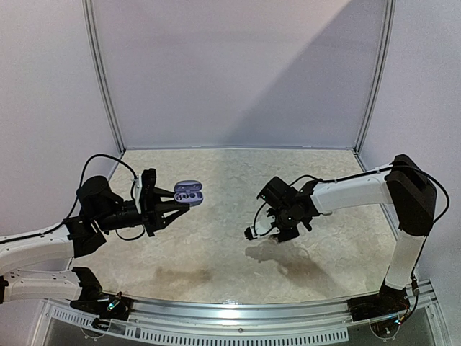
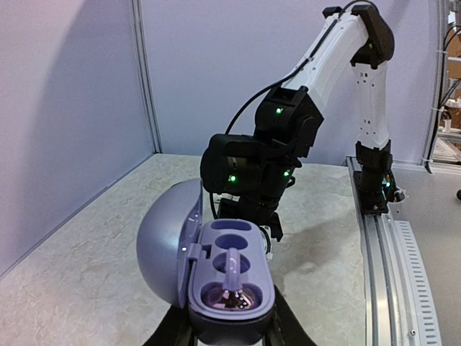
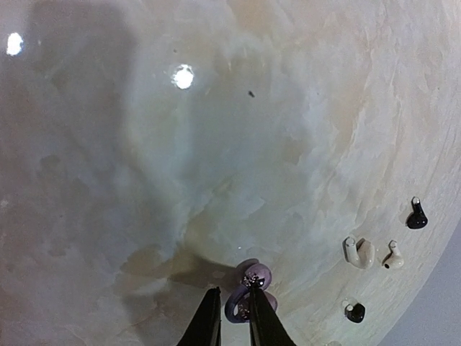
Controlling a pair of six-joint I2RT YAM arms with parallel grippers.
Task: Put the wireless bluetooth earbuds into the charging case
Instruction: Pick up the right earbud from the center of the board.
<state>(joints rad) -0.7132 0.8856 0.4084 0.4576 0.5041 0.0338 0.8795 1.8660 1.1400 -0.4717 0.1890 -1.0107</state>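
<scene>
Since the tiny glossy lilac earbud lying at my narrow right pincer looks light and slippery, its rounded bulb seems the surest hold; my left pincer grips the open lilac charging case aloft.

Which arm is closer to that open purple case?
The left. The left end effector clamps the case, held off the table. The right end effector hangs apart, off to the case's right, about to pinch a small purple earbud.
</scene>
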